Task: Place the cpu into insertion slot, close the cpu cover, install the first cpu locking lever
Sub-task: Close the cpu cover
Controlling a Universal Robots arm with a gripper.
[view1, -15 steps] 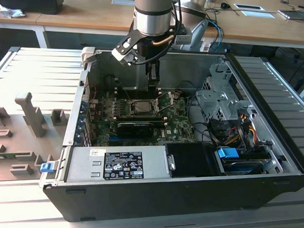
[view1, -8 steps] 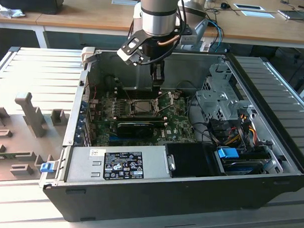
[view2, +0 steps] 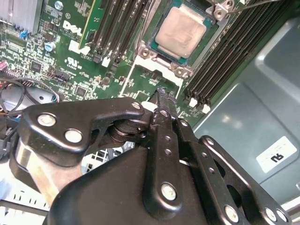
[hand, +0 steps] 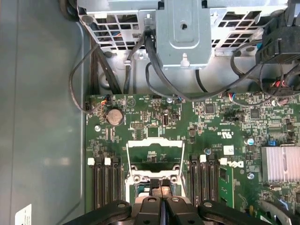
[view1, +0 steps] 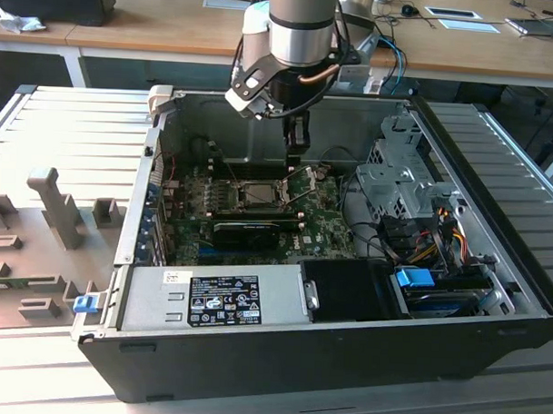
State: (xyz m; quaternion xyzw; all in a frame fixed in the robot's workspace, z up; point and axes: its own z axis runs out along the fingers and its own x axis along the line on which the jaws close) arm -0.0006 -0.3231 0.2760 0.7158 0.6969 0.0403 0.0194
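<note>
Above the motherboard point(view1: 323, 220), the gripper point(view2: 161, 93) hangs with its fingers pressed together, gripping nothing. Its tips are close over the cpu cover point(hand: 154, 142), which is swung open off the socket. Just past the cover, the cpu point(view2: 180, 32) lies flat in the socket, pale metal top up, its edges square with the socket's frame. The board sits in the open computer case point(view1: 280, 357).

Arm point(view1: 299, 31) upright, end effector point(hand: 160, 183) pinched closed
</note>
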